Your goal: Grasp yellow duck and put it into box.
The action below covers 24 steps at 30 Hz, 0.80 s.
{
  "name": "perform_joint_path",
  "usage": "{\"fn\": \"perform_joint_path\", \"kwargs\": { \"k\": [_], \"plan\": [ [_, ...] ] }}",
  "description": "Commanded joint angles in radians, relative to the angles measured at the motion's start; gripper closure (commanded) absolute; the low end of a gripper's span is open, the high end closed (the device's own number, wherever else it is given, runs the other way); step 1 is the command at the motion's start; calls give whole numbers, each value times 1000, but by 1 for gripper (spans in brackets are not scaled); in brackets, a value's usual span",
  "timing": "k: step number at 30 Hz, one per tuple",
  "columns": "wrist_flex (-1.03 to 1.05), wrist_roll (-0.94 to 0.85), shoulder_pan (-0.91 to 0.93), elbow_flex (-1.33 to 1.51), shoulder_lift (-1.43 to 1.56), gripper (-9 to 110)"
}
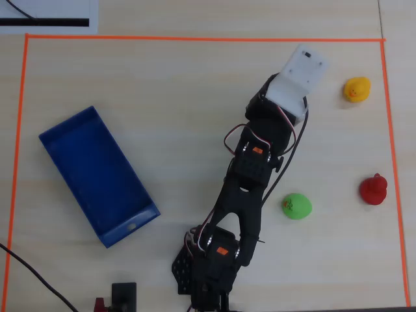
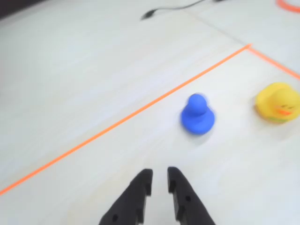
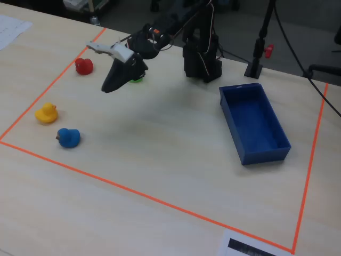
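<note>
In the overhead view the arm's white wrist block hides the tool and the blue duck (image 3: 68, 137). The box (image 1: 97, 174) lies on the left of the pale wood worktop (image 1: 162, 84), inside an orange tape border (image 1: 195, 38); the yellow duck (image 1: 357, 90) sits far right, near the upper corner. In the wrist view the tool (image 2: 159, 183) hangs nearly closed, empty, touching nothing.

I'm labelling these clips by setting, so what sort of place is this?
Probably a lab or hobby workbench set up for robot practice. A pale wooden table carries an orange tape border marking a work area, with small toy ducks like the yellow duck and a blue box inside it, and cables trailing around.
</note>
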Motion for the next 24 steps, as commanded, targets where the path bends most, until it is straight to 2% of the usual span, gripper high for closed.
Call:
{"fn": "perform_joint_path", "kwargs": {
  "k": [1,10,18,21,24],
  "plan": [
    [-206,-5,58,-55,-114,101],
    [-448,-43,158,-127,-408,101],
    [-492,-61,213,-334,-643,101],
    [-523,-60,242,-359,-676,91],
    [-523,-60,270,-385,-695,88]
  ]
}}
